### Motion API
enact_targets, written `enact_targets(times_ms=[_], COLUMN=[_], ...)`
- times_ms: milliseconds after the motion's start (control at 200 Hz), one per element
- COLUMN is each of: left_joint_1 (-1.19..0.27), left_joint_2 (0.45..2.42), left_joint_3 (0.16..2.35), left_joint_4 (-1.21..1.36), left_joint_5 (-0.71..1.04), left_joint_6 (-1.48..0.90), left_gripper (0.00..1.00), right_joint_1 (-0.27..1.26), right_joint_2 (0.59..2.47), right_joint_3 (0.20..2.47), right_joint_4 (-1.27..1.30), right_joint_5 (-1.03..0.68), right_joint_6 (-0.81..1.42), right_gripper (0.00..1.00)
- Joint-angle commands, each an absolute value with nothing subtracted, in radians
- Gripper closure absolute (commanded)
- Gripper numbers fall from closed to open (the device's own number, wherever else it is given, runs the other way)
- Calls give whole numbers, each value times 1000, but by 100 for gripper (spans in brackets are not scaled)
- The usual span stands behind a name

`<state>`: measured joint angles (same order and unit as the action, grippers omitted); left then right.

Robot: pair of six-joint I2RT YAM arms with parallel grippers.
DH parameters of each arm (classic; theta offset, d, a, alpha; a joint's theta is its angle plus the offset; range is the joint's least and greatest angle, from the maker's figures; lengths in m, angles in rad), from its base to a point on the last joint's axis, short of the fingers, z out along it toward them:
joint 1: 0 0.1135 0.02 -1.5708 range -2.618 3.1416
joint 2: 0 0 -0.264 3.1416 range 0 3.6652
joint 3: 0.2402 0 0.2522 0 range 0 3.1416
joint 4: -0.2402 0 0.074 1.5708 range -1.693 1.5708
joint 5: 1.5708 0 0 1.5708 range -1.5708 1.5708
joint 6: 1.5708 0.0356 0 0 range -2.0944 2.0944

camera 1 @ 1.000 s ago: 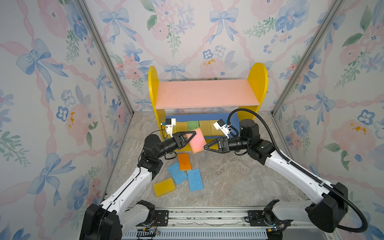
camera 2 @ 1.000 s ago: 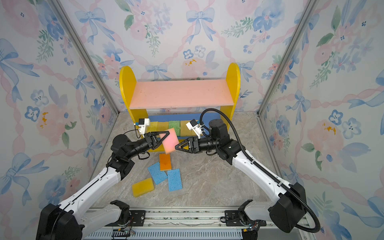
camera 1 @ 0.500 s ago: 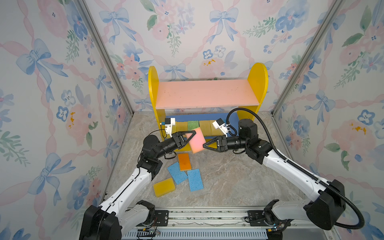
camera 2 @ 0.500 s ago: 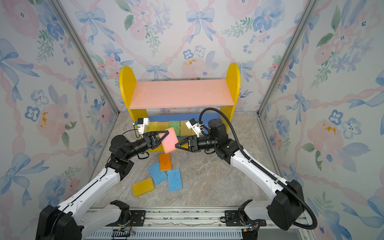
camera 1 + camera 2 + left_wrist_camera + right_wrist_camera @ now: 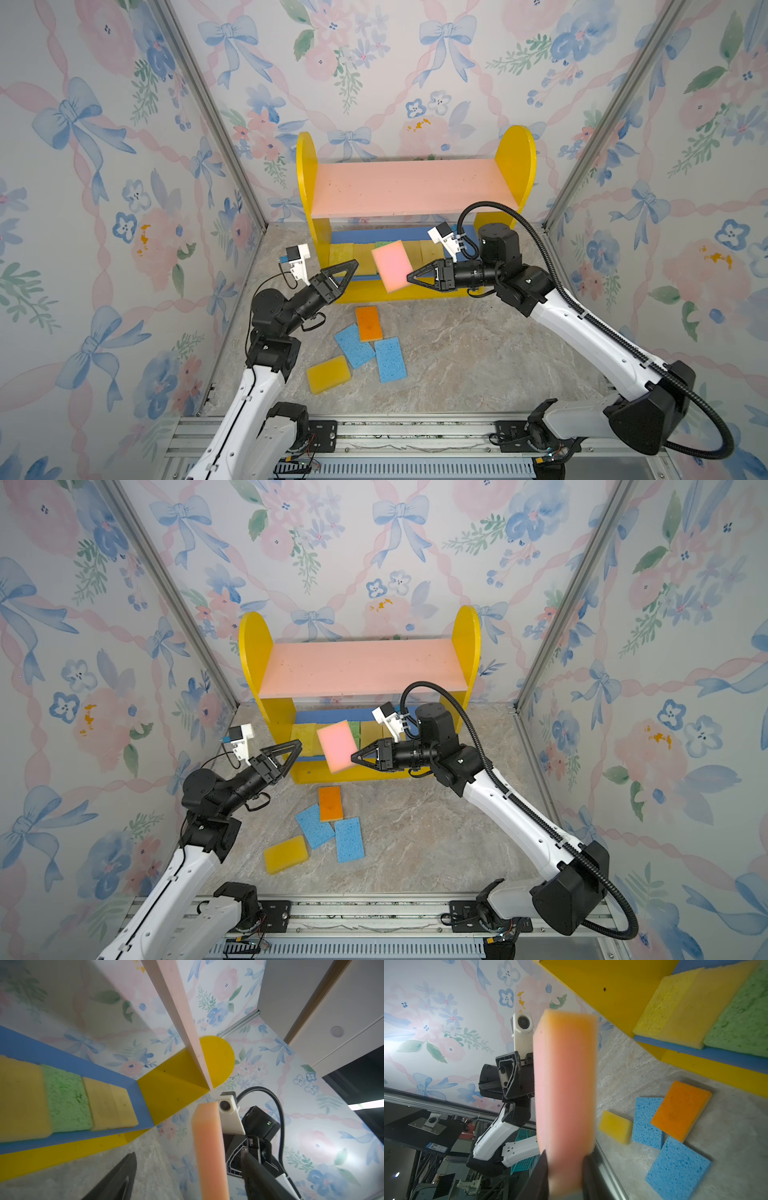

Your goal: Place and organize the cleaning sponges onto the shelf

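A pink sponge (image 5: 390, 266) hangs in the air in front of the shelf (image 5: 515, 158), and my right gripper (image 5: 409, 276) is shut on its right edge. In the right wrist view both fingers (image 5: 542, 1167) press into that sponge (image 5: 564, 1084). My left gripper (image 5: 349, 274) is open just left of the sponge and does not touch it. The blue lower board (image 5: 361, 237) carries a yellow sponge (image 5: 20, 1101), a green one (image 5: 66, 1097) and three tan ones (image 5: 110, 1105). The pink upper board (image 5: 357, 667) is bare.
On the marble floor in front of the shelf lie an orange sponge (image 5: 368, 323), two blue sponges (image 5: 354, 345) (image 5: 390, 359) and a yellow sponge (image 5: 329, 374). Flowered walls close in on both sides and behind.
My left gripper has opened, let go of the pink sponge and drawn back a little to the left. The right gripper has shut on the sponge and now holds it alone.
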<state>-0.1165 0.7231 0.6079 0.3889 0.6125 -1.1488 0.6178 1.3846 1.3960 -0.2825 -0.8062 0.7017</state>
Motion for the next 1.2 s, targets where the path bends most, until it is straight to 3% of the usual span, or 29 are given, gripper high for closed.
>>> enact_targets(times_ms=[0,320,560,840,885,960,1055,1195], left_joint_1=[-100,-103,-106,-106,-106,-104,-104,-104], left_joint_2=[623,607,622,621,622,622,624,629], left_joint_3=[619,525,553,534,537,537,541,553], left_joint_4=[65,27,-35,-54,-64,-73,-73,-73], left_joint_5=[444,472,516,566,570,576,582,588], left_joint_6=[-921,-870,-794,-763,-751,-744,-746,-750], left_gripper=[16,15,14,13,13,13,12,12], right_joint_1=[620,657,708,711,714,719,722,722], right_joint_2=[1455,1804,2137,2254,2271,2300,2305,2272], right_joint_3=[1538,2062,2590,2637,2650,2682,2684,2664], right_joint_4=[-378,-496,-657,-454,-443,-451,-462,-538], right_joint_5=[-742,-588,-512,-475,-475,-472,-463,-406], right_joint_6=[649,745,781,952,964,973,964,906], right_gripper=[72,72,72,72,67,45,33,25])
